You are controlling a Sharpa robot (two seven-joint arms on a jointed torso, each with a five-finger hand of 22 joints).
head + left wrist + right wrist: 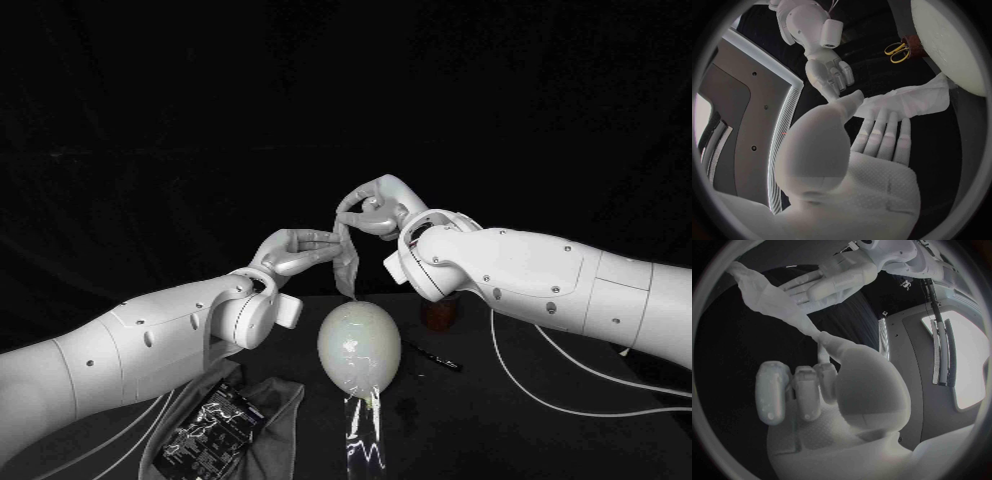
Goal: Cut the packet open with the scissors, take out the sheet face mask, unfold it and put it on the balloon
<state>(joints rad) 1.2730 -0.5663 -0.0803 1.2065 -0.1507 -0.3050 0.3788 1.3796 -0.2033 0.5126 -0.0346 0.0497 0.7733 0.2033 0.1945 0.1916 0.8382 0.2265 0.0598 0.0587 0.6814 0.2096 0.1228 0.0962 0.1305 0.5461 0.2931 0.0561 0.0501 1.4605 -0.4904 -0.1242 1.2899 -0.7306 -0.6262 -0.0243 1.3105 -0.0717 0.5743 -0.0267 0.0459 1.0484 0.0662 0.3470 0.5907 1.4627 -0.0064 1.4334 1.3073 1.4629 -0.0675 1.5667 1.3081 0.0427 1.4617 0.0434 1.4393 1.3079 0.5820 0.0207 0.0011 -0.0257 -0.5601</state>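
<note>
Hanging as a soft, crumpled white strip from the raised right hand: sheet face mask (343,262), just above the smooth, pale, egg-shaped balloon (359,345). Touched partway down by the left hand's flat fingers, thumb apart; pinched at one end by the right hand (378,210), other fingers curled. Beside the left arm, glossy dark packet (214,420) on grey cloth (281,398). Near the balloon, yellow-handled scissors (896,50).
</note>
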